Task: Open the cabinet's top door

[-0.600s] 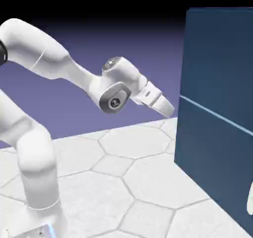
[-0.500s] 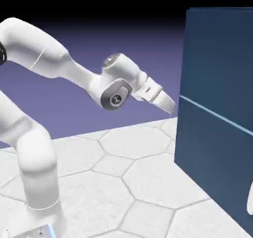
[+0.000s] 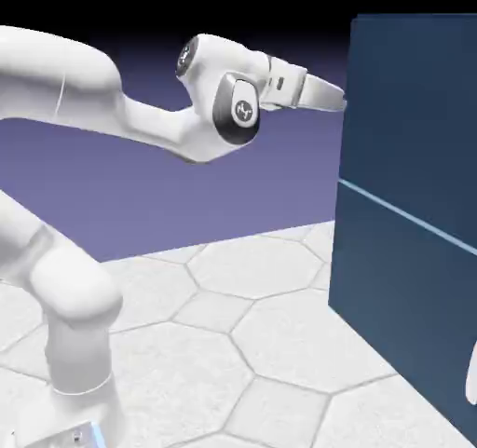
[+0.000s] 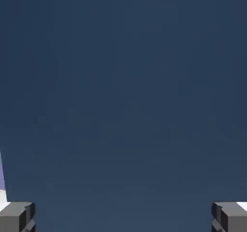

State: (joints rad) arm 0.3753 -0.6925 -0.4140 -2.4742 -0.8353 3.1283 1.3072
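Looks like a tall, boxy cabinet [image 3: 391, 297] on the exterior view's right, dark navy all over, with big flat faces and a plain, smooth finish. Runs past the right edge of the frame, so only partly visible. Has a thin light-blue line [image 3: 410, 215] slanting down to the right, splitting upper half from lower. Above that line, check out the top door [image 3: 415, 111]: a large flat navy panel, looking level with the lower panel [image 3: 391, 269] and pretty much the same shade. Also shows a pale rounded piece [image 3: 472, 376] down low at the right edge, cut off by the frame.

Now for the gripper [image 3: 343, 103]: jaws spread wide, holding nothing. Points toward the upper part of the cabinet, with fingertips [image 4: 17, 216] right by the top door's left edge in the exterior view. Can't tell if touching. In the hand view, see navy filling nearly everything, slightly mottled, plus a violet and white sliver at lower left.
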